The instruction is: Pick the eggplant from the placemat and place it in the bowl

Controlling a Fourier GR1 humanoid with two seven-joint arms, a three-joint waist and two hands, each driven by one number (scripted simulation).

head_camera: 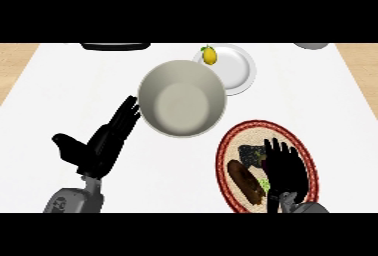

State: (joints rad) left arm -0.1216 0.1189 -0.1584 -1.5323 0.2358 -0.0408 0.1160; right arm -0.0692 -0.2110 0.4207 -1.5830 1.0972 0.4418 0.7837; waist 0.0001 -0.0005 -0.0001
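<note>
the right robot hand (284, 167) is hovering over the round placemat (230, 150) with its fingers stretched out straight, open and holding nothing. the eggplant (246, 181) is lying on the placemat just to the left of this robot hand, dark brown and long, angled along the mat, with a bit of green showing at the edge nearest the palm; whether the hand is touching it is not clear. a small dark patterned object (251, 153) is sitting on the mat just beyond the eggplant, next to the fingertips. the bowl (182, 98) is standing on the white surface (74, 90) ahead and to the left of the right robot hand, off the mat, pale and with nothing inside. farther ahead, behind the bowl, a white plate (238, 70) is carrying a lemon (210, 55) at its left rim. the left robot hand (100, 145) is resting well to the left, open, fingers straight and pointing toward the bowl, thumb spread outward.
</note>
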